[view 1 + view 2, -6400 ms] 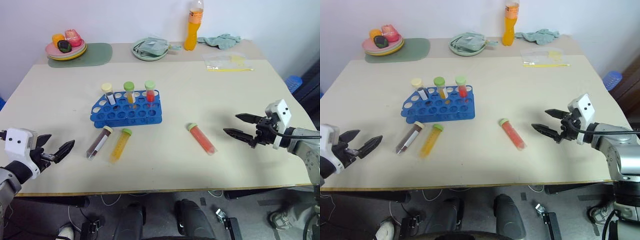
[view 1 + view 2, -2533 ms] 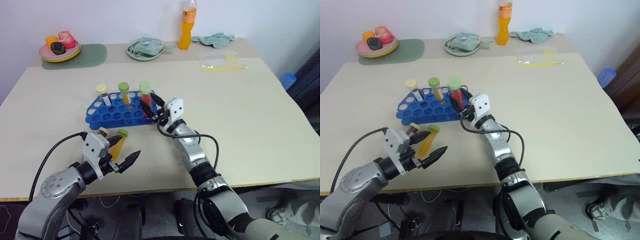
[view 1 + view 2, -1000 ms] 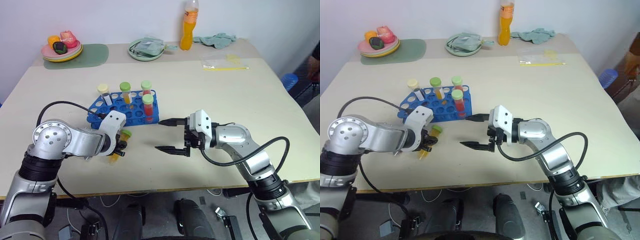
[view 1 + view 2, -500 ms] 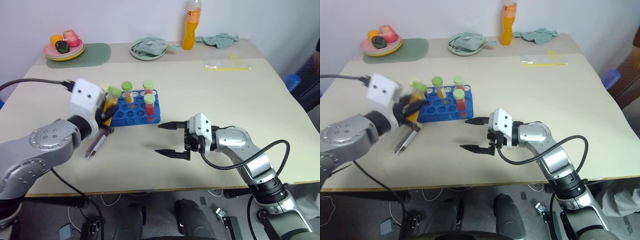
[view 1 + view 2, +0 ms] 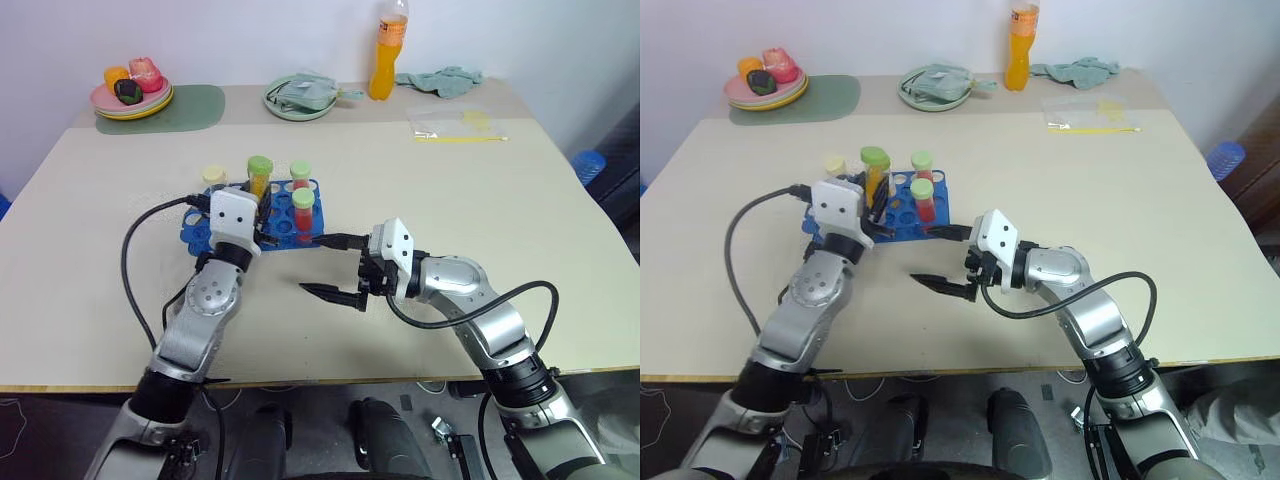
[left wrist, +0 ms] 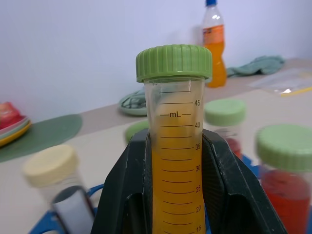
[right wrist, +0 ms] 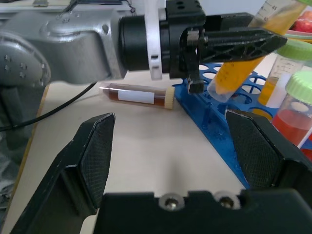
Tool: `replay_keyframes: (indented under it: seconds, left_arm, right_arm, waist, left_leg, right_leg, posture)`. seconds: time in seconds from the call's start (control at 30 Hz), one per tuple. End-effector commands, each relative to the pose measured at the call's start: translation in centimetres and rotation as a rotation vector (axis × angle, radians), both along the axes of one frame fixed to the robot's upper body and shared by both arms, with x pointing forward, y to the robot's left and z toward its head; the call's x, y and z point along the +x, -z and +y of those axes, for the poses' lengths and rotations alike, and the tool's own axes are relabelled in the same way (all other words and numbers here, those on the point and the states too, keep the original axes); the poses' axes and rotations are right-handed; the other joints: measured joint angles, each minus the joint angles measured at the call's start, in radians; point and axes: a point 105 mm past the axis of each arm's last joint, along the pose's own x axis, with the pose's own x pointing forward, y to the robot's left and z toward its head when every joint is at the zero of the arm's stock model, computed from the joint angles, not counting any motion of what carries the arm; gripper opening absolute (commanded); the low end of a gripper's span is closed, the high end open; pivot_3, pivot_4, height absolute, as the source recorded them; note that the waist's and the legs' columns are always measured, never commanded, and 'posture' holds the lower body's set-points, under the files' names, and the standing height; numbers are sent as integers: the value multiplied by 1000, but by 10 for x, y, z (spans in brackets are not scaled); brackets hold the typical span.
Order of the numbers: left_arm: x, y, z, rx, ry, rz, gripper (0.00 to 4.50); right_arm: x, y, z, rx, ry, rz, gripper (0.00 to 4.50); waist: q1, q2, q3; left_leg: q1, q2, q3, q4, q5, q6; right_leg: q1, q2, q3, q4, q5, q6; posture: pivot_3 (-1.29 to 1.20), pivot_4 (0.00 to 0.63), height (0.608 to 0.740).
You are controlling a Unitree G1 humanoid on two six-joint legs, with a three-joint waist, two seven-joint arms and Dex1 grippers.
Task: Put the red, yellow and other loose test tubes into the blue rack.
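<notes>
Your left gripper (image 6: 178, 190) is clamped on the yellow tube (image 6: 176, 161), holding it near upright with its rounded tip just above the blue rack (image 5: 285, 238), over the rack's near-left part; which hole it sits over you cannot tell. Your right gripper (image 5: 330, 266) hangs with its two fingers spread wide and nothing between them, pointing across toward the rack, just off the rack's near-right corner and above bare tabletop.

You have open table (image 5: 480, 200) to the right of the rack and along the near edge. To the left, the brown tube (image 7: 135, 94) lies flat on the table close beside the rack, right by your left arm, so room there is tight. A plate of fruit (image 5: 132, 92), a green dish (image 5: 302, 98), an orange bottle (image 5: 385, 55) and a cloth (image 5: 440, 80) sit far back, well apart from the work.

The yellow tube is clear plastic with printed volume marks, a ribbed green screw cap and orange-yellow liquid filling it to a little below the top marks. In the rack stand two green-capped red tubes (image 5: 299, 210), a cream-capped tube (image 5: 213, 178) and another green-capped one behind the held tube.
</notes>
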Motion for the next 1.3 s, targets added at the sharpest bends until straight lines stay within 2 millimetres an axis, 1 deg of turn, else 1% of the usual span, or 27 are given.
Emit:
replay_keyframes:
  seconds: [0.03,0.17,0.57,0.77,0.9,1.2,1.27,1.3]
  left_arm:
    - [0,-10,3,1,-2,-72,739]
    - [6,-2,1,5,-1,-55,739]
    - [11,7,-6,16,14,-78,739]
    - [8,14,-5,-14,11,-114,739]
    - [7,18,-2,-67,1,-137,739]
    - [8,28,2,-96,3,-121,739]
    - [8,29,3,-100,0,-117,1807]
    - [8,29,3,-102,1,-115,2226]
  right_arm:
    - [-2,-11,-1,22,14,-41,4011]
    - [-3,-10,-2,23,23,-37,4011]
    - [-5,-10,-1,21,23,-36,4011]
    - [-5,-10,-2,19,24,-35,4011]
    - [-6,-11,-2,18,22,-35,4011]
    - [-6,-12,-1,19,19,-42,4011]
    - [-6,-12,-1,19,17,-43,4011]
    - [-6,-12,-1,19,16,-43,4011]
  waist:
    - [0,0,0]
    - [0,0,0]
    - [1,0,0]
    - [1,0,0]
    - [2,0,0]
    - [1,0,0]
    - [0,0,0]
    - [0,0,0]
  left_leg:
    - [0,0,0,0,0,0]
    - [0,0,0,0,0,0]
    - [0,0,0,0,0,0]
    - [0,0,0,0,0,0]
    - [1,0,0,0,0,0]
    - [1,0,0,0,0,0]
    - [1,0,0,0,0,0]
    - [1,0,0,0,0,0]
  right_leg:
    - [0,0,0,0,0,0]
    - [0,0,0,0,0,0]
    - [1,0,0,0,0,0]
    - [1,0,0,0,0,0]
    - [1,0,0,0,0,0]
    - [1,0,0,0,0,0]
    - [1,0,0,0,0,0]
    - [1,0,0,0,0,0]
  posture:
    - [0,150,740]
    - [0,150,740]
    - [0,150,740]
    - [0,150,740]
    - [0,150,740]
    - [0,150,740]
    - [0,150,740]
    - [0,150,740]
